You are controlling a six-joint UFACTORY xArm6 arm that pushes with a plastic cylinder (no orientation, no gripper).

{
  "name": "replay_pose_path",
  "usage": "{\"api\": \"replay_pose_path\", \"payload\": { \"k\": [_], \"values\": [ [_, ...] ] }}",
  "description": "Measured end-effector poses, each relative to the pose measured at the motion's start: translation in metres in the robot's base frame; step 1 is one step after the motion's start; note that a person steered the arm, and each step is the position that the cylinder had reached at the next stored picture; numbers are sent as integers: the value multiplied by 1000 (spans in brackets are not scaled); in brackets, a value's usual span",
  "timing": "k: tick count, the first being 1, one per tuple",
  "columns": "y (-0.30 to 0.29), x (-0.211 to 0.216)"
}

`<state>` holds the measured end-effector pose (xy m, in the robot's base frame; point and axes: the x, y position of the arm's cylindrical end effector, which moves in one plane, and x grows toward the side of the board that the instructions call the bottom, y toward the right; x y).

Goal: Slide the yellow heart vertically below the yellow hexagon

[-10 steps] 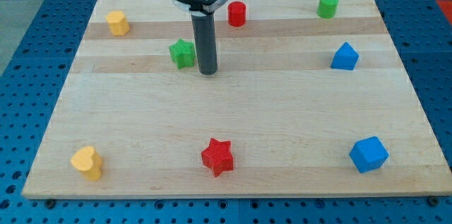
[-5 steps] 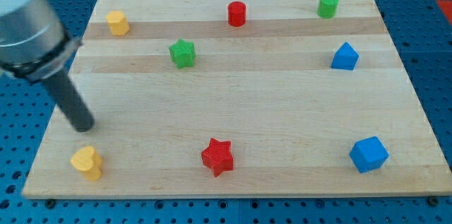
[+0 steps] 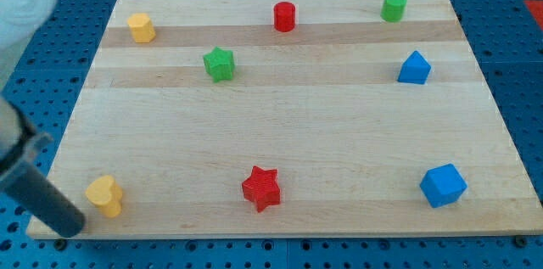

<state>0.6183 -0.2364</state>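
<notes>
The yellow heart (image 3: pixel 104 196) lies near the board's bottom left corner. The yellow hexagon (image 3: pixel 141 27) stands near the top left corner, a little right of the heart's column. My tip (image 3: pixel 70 228) is at the board's bottom left edge, just left of and below the yellow heart, a small gap apart. The dark rod slants up to the view's left edge.
A green star (image 3: pixel 220 64) lies at upper centre-left. A red cylinder (image 3: pixel 285 16) and a green cylinder (image 3: pixel 393 6) stand along the top. A blue block (image 3: pixel 414 68) is at right, a blue block (image 3: pixel 443 185) at bottom right, a red star (image 3: pixel 261 188) at bottom centre.
My tip has swept from beside the green star down and left across the board to the bottom left corner beside the yellow heart. No block has moved.
</notes>
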Motion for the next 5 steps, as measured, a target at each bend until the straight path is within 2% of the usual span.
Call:
{"api": "replay_pose_path", "payload": {
  "k": [1,2,3,5],
  "values": [
    [27,0],
    [29,0],
    [29,-38],
    [48,-188]
  ]
}}
